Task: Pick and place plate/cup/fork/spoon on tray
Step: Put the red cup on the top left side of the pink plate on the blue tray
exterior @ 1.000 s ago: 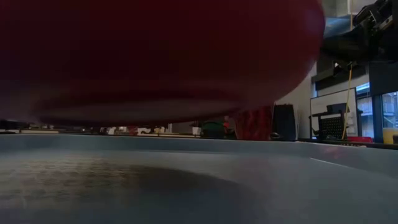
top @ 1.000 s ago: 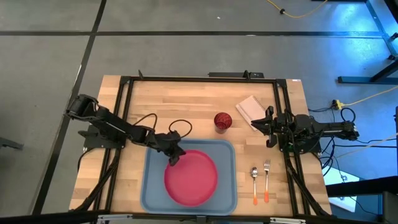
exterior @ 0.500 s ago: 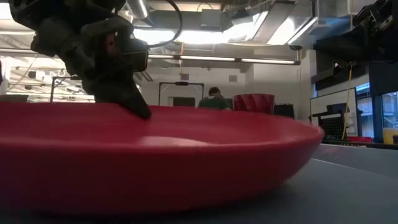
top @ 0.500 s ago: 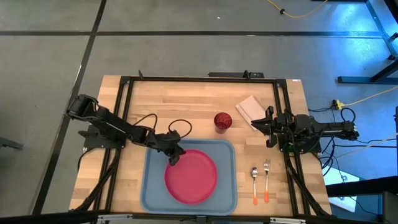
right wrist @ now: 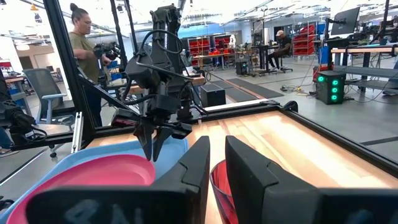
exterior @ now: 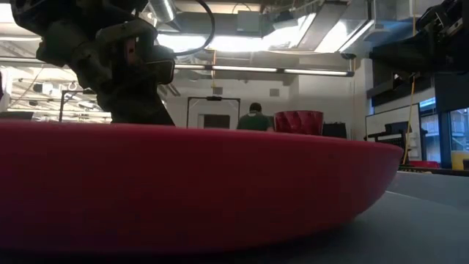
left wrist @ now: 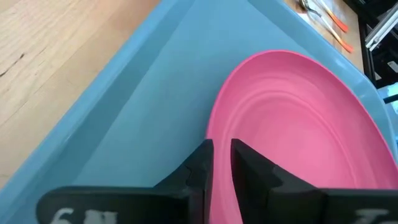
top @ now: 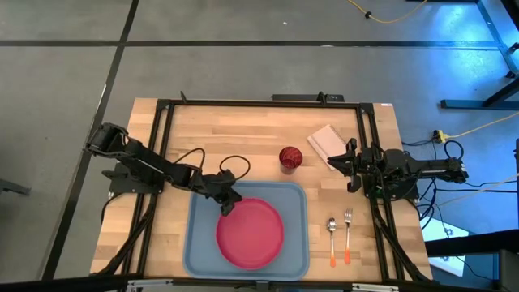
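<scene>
Take the tray as your landmark: it lies on the table at the near edge, between the two arms. The plate lies flat inside the tray, about midway between the tray's left and right rims. Your left gripper sits at the plate's far-left rim, over the tray's far edge. In the left wrist view its fingers stand nearly together with the plate's rim running into the thin slot between them; you cannot tell whether they grip the rim.

The cup stands on the table just beyond the tray's far-right corner, apart from the rim. The spoon and the fork lie side by side just right of the tray, handles toward the near edge, the spoon nearer the tray. Your right gripper waits beyond and right of the tray, beside a white napkin, its fingers a narrow gap apart and holding nothing.
</scene>
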### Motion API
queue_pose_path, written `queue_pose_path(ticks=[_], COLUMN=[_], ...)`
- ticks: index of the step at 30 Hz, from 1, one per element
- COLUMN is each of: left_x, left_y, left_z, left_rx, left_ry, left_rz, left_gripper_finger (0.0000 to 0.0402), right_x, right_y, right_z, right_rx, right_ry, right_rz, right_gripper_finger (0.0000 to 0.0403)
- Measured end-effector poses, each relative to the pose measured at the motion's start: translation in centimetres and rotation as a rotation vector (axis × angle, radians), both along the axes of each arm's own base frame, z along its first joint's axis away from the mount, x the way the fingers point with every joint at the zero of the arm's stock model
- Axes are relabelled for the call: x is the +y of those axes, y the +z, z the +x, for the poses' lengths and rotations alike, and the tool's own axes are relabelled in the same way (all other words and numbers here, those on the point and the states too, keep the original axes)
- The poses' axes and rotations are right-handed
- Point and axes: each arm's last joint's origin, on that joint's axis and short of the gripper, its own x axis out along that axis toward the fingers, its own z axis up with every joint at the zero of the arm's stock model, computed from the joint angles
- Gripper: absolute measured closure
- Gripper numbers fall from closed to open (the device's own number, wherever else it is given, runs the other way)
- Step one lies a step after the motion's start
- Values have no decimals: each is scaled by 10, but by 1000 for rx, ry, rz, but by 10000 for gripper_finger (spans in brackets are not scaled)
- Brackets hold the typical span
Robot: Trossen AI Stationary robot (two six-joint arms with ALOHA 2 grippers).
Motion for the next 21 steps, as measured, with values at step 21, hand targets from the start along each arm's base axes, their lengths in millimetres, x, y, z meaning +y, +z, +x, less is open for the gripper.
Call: queue_pose_path(ticks=[21], left_x=[5], left_y=[44], left_z=[0], left_rx=[-290], left_ry=[15], left_rz=[245], left_gripper_finger=[350], right_x=[0], right_y=[0], right_z=[0], right_rx=[0], right_ry=[0], right_rz=[0], right_gripper_finger=[346])
